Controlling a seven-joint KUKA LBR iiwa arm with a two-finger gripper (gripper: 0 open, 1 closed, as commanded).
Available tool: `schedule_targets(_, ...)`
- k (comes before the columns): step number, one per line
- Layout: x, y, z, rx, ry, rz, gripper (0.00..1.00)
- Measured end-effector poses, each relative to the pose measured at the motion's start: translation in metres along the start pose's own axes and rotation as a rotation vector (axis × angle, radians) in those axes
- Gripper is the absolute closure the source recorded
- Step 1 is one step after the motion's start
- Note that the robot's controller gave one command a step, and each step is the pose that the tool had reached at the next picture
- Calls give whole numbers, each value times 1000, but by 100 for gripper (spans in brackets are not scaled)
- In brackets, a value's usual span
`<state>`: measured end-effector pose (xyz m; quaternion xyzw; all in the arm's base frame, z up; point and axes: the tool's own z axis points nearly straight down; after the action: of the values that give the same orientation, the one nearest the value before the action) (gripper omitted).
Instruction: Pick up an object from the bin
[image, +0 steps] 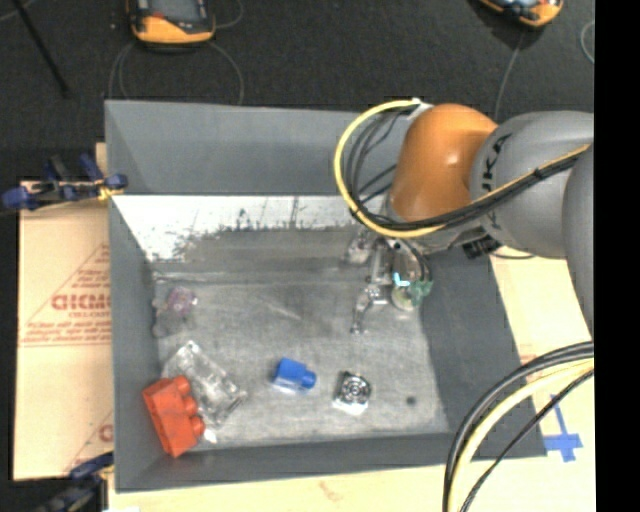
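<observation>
Gripper (383, 292) on my screen hangs low over the far right part of the bin (300, 160), below the arm's orange cover (440, 160) and its looped yellow and black cables (352, 190). From this angle I cannot tell whether the claw is apart or together. A small green bit (420, 290) sits at its right side, and I cannot tell whether that belongs to the tool or is a loose thing.

The floor straight under the claw looks like bare grey metal to me. Nearest to it is a small silver round piece (351, 392), lying towards the near wall and apart from the claw. Just left of that lies a small blue piece (293, 375). Further left, in the near left corner, a clear plastic piece (208, 385) lies touching an orange-red block (172, 415). A faint, pale purple thing (178, 303) rests by the left wall, close behind the clear plastic piece. A dark speck (410, 402) lies on the floor just right of the silver round piece.
</observation>
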<state>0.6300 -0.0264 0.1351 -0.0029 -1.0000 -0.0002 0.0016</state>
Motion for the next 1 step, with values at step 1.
schedule_targets(1,64,33,2,1,-2,-137,0)
